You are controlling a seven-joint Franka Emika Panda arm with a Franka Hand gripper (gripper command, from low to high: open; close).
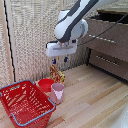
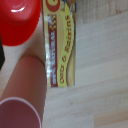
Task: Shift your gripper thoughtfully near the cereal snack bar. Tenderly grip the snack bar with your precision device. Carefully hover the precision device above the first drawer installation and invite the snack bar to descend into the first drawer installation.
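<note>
While the gripper (image 1: 60,61) hangs with fingers parted and holding nothing, the snack bar (image 1: 57,75) stands below it beside red bowl (image 1: 46,84) and pink cup (image 1: 57,93).

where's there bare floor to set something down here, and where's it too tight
Free: the wide wooden floor between the pink cup and the dresser, toward the exterior view's right. Crowded: the pink cup, red bowl and cereal snack bar cluster tightly, directly under the gripper. The wrist view shows bar, cup and bowl nearly touching.
</note>
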